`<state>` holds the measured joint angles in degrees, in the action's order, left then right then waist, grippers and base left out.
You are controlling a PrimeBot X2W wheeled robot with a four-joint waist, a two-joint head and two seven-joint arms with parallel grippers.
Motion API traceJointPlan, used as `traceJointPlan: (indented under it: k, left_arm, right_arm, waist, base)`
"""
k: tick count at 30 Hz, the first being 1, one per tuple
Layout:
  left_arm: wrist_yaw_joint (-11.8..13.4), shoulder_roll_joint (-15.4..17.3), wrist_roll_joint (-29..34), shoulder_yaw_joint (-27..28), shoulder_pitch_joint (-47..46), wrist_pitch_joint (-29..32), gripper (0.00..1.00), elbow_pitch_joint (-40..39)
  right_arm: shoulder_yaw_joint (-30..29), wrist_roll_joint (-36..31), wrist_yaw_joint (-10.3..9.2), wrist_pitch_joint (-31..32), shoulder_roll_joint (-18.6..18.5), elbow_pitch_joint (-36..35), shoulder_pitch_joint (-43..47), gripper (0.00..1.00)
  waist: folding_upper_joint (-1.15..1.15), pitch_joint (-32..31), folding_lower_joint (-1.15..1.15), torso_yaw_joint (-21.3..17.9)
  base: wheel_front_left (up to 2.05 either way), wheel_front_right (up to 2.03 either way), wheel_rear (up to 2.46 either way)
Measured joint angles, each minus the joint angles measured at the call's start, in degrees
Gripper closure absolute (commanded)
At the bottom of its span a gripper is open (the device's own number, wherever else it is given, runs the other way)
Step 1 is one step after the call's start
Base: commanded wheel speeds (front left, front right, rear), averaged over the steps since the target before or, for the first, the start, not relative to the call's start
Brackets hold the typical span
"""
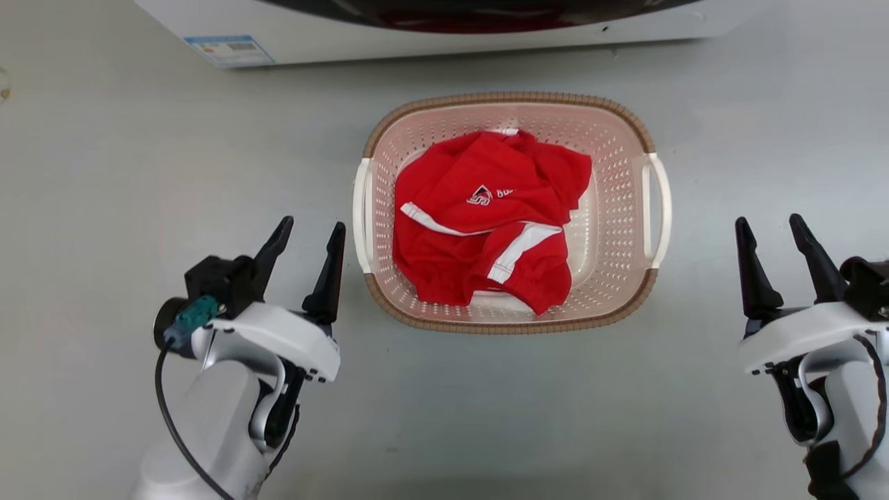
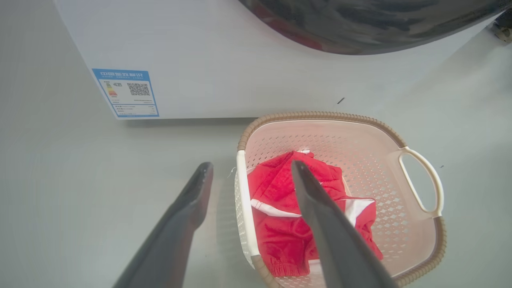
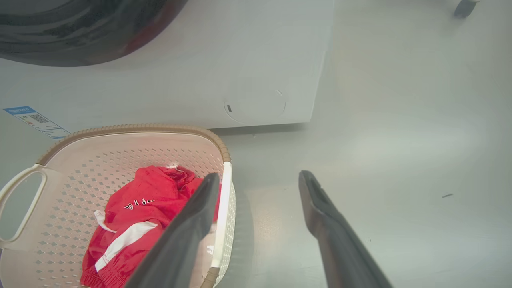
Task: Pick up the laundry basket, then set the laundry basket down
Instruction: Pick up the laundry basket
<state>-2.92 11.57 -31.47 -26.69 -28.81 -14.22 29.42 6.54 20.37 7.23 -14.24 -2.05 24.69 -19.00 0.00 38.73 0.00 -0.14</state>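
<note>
The laundry basket (image 1: 510,98), pale perforated plastic with a brown woven-look rim, sits on the floor with a red garment (image 1: 479,208) inside. My left gripper (image 1: 311,226) is open and empty, just left of the basket's white left handle (image 1: 360,208). In the left wrist view that handle (image 2: 241,192) appears between the fingers of the gripper (image 2: 252,165). My right gripper (image 1: 769,221) is open and empty, some way right of the right handle (image 1: 665,208). In the right wrist view the gripper (image 3: 260,175) is beside the basket (image 3: 132,129).
A white washer (image 1: 417,38) with a dark round door stands right behind the basket, an energy label (image 2: 126,93) on its lower left corner. Pale grey floor (image 1: 104,208) stretches on both sides and in front of the basket.
</note>
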Motion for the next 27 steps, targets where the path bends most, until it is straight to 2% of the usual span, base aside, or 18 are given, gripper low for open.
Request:
traceJointPlan:
  k: [6,13,18,27]
  left_arm:
    - [-2.48,-1.78,0.87,-0.64,-5.34,-0.19,0.0,6.01]
    - [-3.94,-3.26,2.34,-0.78,-9.82,-0.19,0.0,10.71]
    - [-3.99,-3.85,2.7,-1.34,-12.17,-0.2,0.0,13.63]
    - [-4.17,-4.39,0.81,-5.89,-15.69,-0.25,0.0,16.59]
  right_arm:
    - [2.6,1.64,0.0,-0.02,-0.21,1.99,-3.59,0.0]
    - [4.89,3.05,0.0,-0.07,-0.37,4.22,-6.54,0.0]
    - [5.94,3.5,0.0,-0.08,-0.45,5.05,-8.0,0.0]
    - [8.4,4.68,0.0,-0.08,-0.52,7.48,-10.33,0.0]
  waist:
    - [0.0,3.38,0.0,0.73]
    - [0.0,5.95,0.0,1.52]
    - [0.0,7.21,0.0,1.71]
    - [0.0,9.21,0.0,1.45]
  base:
    - [0.0,0.0,0.0]
    - [0.0,0.0,0.0]
    - [0.0,0.0,0.0]
    - [0.0,0.0,0.0]
